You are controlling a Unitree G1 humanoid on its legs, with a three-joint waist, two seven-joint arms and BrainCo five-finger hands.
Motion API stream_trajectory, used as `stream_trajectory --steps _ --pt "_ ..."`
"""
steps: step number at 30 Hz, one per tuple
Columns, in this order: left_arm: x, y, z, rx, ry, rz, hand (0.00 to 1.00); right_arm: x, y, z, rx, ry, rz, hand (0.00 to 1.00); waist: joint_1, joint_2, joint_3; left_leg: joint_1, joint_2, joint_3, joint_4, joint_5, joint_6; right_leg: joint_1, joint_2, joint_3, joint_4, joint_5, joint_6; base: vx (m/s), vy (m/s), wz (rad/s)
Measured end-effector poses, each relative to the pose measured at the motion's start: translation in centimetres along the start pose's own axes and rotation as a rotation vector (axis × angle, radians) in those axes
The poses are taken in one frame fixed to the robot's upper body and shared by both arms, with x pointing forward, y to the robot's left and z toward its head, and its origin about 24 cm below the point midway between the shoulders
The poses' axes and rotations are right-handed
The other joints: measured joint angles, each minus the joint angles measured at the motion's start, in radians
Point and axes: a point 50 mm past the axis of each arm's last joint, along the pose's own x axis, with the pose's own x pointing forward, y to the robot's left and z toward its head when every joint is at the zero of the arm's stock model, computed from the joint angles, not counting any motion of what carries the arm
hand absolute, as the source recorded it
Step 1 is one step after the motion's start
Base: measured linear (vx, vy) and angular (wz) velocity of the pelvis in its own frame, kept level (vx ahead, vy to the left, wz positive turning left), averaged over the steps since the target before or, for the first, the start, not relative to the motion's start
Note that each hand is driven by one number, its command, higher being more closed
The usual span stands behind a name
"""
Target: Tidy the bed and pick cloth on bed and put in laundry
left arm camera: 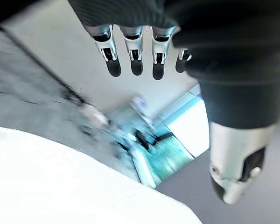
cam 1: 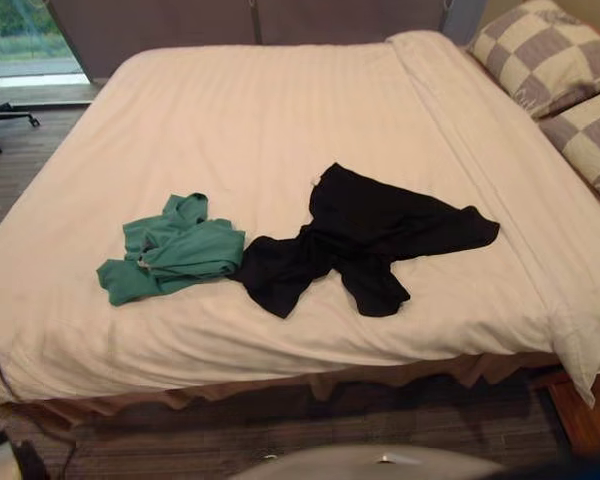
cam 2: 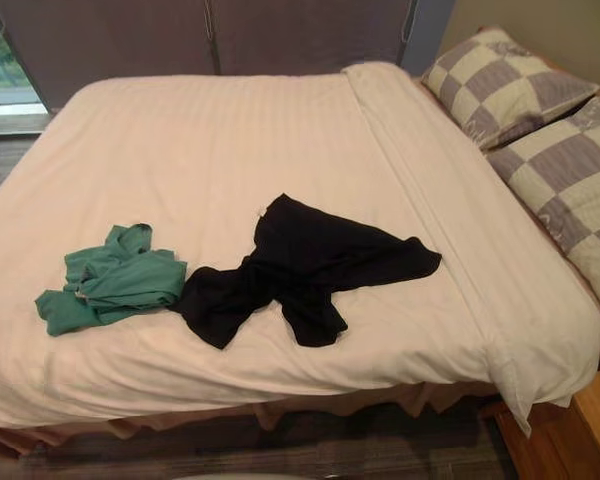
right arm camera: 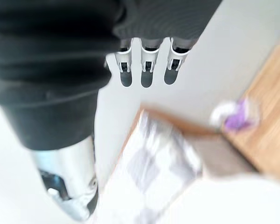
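A wide bed under a pale cream, faintly striped duvet [cam 1: 280, 110] stood before the robot, its cover lying mostly smooth. Toward the near edge lay a crumpled green cloth garment [cam 1: 170, 252], bunched into a loose heap on the robot's left side. Right beside it, edge meeting edge, a black cloth garment [cam 1: 370, 235] sprawled flat across the middle of the duvet, one part reaching out toward the robot's right. Two pillows in grey-and-cream checks sat at the right end of the bed, a farther one [cam 2: 500, 85] and a nearer one [cam 2: 570, 190], both well apart from the clothes.

The left hand [left arm camera: 136, 56] hung free, its silver dark-tipped fingers straight in a row, the thumb off to one side, nothing held. The right hand [right arm camera: 148, 63] was the same: fingers extended and relaxed, empty. Neither hand touched either garment; both pieces rested on the bed.
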Motion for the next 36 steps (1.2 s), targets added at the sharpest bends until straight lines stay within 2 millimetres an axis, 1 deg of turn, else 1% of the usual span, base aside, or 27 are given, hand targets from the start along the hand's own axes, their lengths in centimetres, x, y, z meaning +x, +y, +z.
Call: stream_trajectory --steps 1,2,3,6,8,10,11,12,13,14,15,16,17,18,19,20,21,22,23,24,25,26,28,30,31,34,36 --pt "0.3 -0.5 1.5 -0.001 -0.040 -0.006 0.00 0.2 1.1 0.3 0.007 -0.013 0.036 0.00 -0.002 0.001 0.013 -0.028 0.000 0.000 0.008 0.000 0.000 -0.026 -0.001 0.004 0.015 0.000 -0.001 -0.07 0.007 0.03" --pt "0.8 -1.0 3.8 -0.005 -0.090 0.002 0.00 0.3 2.6 0.7 0.032 -0.030 0.077 0.00 -0.006 0.007 0.049 -0.068 -0.001 0.000 0.021 0.005 0.008 -0.068 -0.005 0.008 0.033 0.003 -0.005 -0.08 0.001 0.01" --pt "0.9 -1.2 4.8 0.015 -0.113 0.012 0.00 0.3 3.4 0.9 0.054 -0.037 0.094 0.00 -0.011 0.005 0.069 -0.080 0.000 0.000 0.027 0.006 0.010 -0.082 -0.005 0.009 0.042 0.004 -0.007 -0.05 -0.009 0.02" --pt "1.2 -1.6 6.2 0.046 -0.132 0.037 0.00 -0.1 4.8 1.7 0.073 -0.076 0.149 0.00 -0.026 -0.012 0.111 -0.095 0.005 0.002 0.054 0.006 0.010 -0.095 -0.004 0.025 0.056 0.004 -0.008 0.02 -0.011 -0.06" --pt "1.5 -1.0 6.6 0.076 -0.138 0.056 0.00 -0.2 5.1 2.5 0.086 -0.112 0.166 0.00 -0.030 -0.030 0.140 -0.103 0.007 0.004 0.074 0.006 0.010 -0.111 -0.004 0.049 0.077 0.004 -0.008 0.03 -0.011 -0.20" --pt "1.9 0.2 7.2 0.136 -0.162 0.089 0.00 -0.3 5.2 3.4 0.110 -0.143 0.193 0.00 -0.041 -0.062 0.159 -0.140 0.008 0.005 0.101 0.005 0.012 -0.156 -0.004 0.077 0.100 0.005 -0.010 0.05 0.008 -0.13" --pt "1.9 0.4 7.4 0.149 -0.168 0.095 0.00 -0.4 5.3 3.5 0.112 -0.148 0.202 0.00 -0.043 -0.066 0.165 -0.147 0.009 0.004 0.106 0.005 0.012 -0.166 -0.004 0.082 0.109 0.005 -0.010 0.06 0.020 -0.03" --pt "1.9 0.4 7.4 0.151 -0.170 0.096 0.00 -0.5 5.4 3.9 0.133 -0.160 0.218 0.00 -0.053 -0.070 0.174 -0.159 0.013 0.004 0.118 0.005 0.012 -0.188 -0.004 0.088 0.144 0.009 -0.015 0.05 0.020 -0.03" --pt "1.9 0.1 7.3 0.149 -0.171 0.087 0.00 -0.6 5.3 4.3 0.138 -0.178 0.231 0.00 -0.055 -0.063 0.189 -0.158 0.023 0.001 0.126 0.005 0.013 -0.245 0.004 0.109 0.257 0.011 -0.019 0.07 -0.038 -0.07" --pt "1.8 0.0 7.2 0.145 -0.169 0.084 0.00 -0.7 5.3 4.4 0.137 -0.187 0.239 0.00 -0.056 -0.047 0.202 -0.159 0.042 0.001 0.132 0.002 0.017 -0.294 0.024 0.131 0.297 -0.023 -0.015 0.05 -0.065 -0.17" --pt "1.8 -0.1 7.1 0.140 -0.165 0.089 0.00 -1.1 5.5 4.5 0.151 -0.195 0.255 0.00 -0.053 -0.047 0.220 -0.164 0.057 0.004 0.140 0.001 0.017 -0.291 0.072 0.163 0.126 -0.005 -0.031 0.07 -0.058 0.13" --pt "1.5 -0.5 6.6 0.118 -0.162 0.085 0.00 -1.4 5.7 4.8 0.154 -0.216 0.269 0.00 -0.068 -0.050 0.237 -0.184 0.050 -0.003 0.179 -0.013 0.012 -0.271 0.072 0.159 0.024 0.105 -0.051 0.05 0.023 0.17" --pt "1.2 -1.0 6.1 0.108 -0.153 0.071 0.00 -1.5 5.8 5.0 0.157 -0.229 0.277 0.00 -0.070 -0.035 0.247 -0.200 0.065 -0.001 0.205 -0.020 0.016 -0.276 0.084 0.160 0.021 0.129 -0.056 0.10 0.026 0.11" --pt "0.6 -2.1 4.9 0.109 -0.136 0.035 0.00 -1.7 6.1 5.2 0.159 -0.238 0.309 0.00 -0.073 -0.026 0.264 -0.211 0.074 0.006 0.243 -0.019 0.016 -0.275 0.084 0.166 0.021 0.132 -0.057 0.12 0.020 -0.24" --pt "0.0 -2.9 3.8 0.115 -0.122 0.003 0.00 -1.9 6.3 5.4 0.172 -0.246 0.327 0.00 -0.066 -0.024 0.277 -0.237 0.079 0.004 0.291 -0.024 0.018 -0.273 0.078 0.177 0.024 0.130 -0.061 0.14 -0.003 -0.28" --pt "-0.2 -3.1 3.5 0.108 -0.122 -0.006 0.00 -2.1 6.4 5.4 0.186 -0.254 0.332 0.00 -0.065 -0.031 0.288 -0.246 0.079 0.004 0.304 -0.053 0.019 -0.272 0.074 0.188 0.029 0.127 -0.064 0.12 0.007 -0.19" --pt "-0.4 -3.3 3.3 0.103 -0.136 -0.018 0.00 -2.5 6.6 5.7 0.201 -0.272 0.348 0.00 -0.065 -0.033 0.310 -0.266 0.071 0.004 0.268 -0.083 0.028 -0.272 0.069 0.188 0.038 0.127 -0.064 0.06 0.021 -0.07" --pt "-0.6 -3.5 3.4 0.094 -0.149 -0.021 0.00 -2.8 6.6 5.8 0.208 -0.281 0.357 0.00 -0.065 -0.031 0.323 -0.279 0.070 0.005 0.236 -0.079 0.033 -0.273 0.069 0.186 0.046 0.124 -0.063 0.04 0.065 0.00" --pt "-1.0 -3.7 3.8 0.081 -0.187 -0.027 0.00 -3.2 6.6 6.2 0.217 -0.303 0.376 0.00 -0.064 -0.029 0.337 -0.300 0.071 0.021 0.165 -0.002 0.059 -0.281 0.074 0.176 0.080 0.094 -0.050 0.04 0.102 -0.02" --pt "-1.4 -3.9 4.3 0.067 -0.227 -0.031 0.00 -4.1 6.7 6.4 0.237 -0.324 0.391 0.00 -0.053 -0.047 0.341 -0.302 0.070 0.045 0.183 -0.006 0.033 -0.304 0.066 0.179 0.132 0.051 -0.038 0.05 0.094 0.02" --pt "-1.7 -4.3 4.5 0.052 -0.236 -0.038 0.00 -4.5 6.7 6.6 0.240 -0.337 0.400 0.00 -0.054 -0.053 0.343 -0.313 0.067 0.049 0.194 -0.006 0.034 -0.318 0.061 0.177 0.150 0.048 -0.037 0.07 0.121 0.09" --pt "-2.6 -5.3 4.2 0.024 -0.237 -0.063 0.00 -5.3 6.6 7.9 0.251 -0.398 0.431 0.00 -0.052 -0.059 0.344 -0.332 0.061 0.055 0.211 -0.012 0.042 -0.339 0.050 0.167 0.172 0.049 -0.037 0.05 0.093 0.14" --pt "-3.1 -5.8 3.7 0.019 -0.225 -0.080 0.00 -5.7 6.6 9.0 0.265 -0.445 0.444 0.00 -0.051 -0.060 0.345 -0.341 0.061 0.059 0.227 -0.020 0.050 -0.341 0.048 0.165 0.172 0.049 -0.036 0.06 0.077 0.02" --pt "-3.8 -6.3 3.4 0.010 -0.223 -0.099 0.00 -6.2 6.7 10.2 0.283 -0.501 0.464 0.00 -0.040 -0.059 0.346 -0.344 0.076 0.072 0.256 -0.041 0.050 -0.339 0.049 0.166 0.173 0.049 -0.036 0.06 0.040 -0.14" --pt "-4.1 -6.6 3.3 -0.009 -0.217 -0.128 0.00 -6.5 6.6 10.6 0.277 -0.516 0.470 0.00 -0.029 -0.059 0.346 -0.349 0.085 0.084 0.273 -0.046 0.053 -0.339 0.051 0.162 0.174 0.049 -0.036 0.06 0.006 -0.12" --pt "-4.8 -7.8 2.7 -0.088 -0.177 -0.241 0.00 -7.0 6.7 11.5 0.274 -0.559 0.486 0.00 -0.028 -0.056 0.348 -0.360 0.094 0.088 0.300 -0.047 0.054 -0.339 0.051 0.160 0.179 0.049 -0.036 0.06 -0.011 0.00" --pt "-5.5 -8.5 2.1 -0.129 -0.162 -0.271 0.00 -7.4 6.8 12.0 0.282 -0.585 0.496 0.00 -0.024 -0.053 0.349 -0.359 0.097 0.093 0.314 -0.047 0.054 -0.339 0.051 0.160 0.187 0.049 -0.036 0.05 -0.007 -0.05"
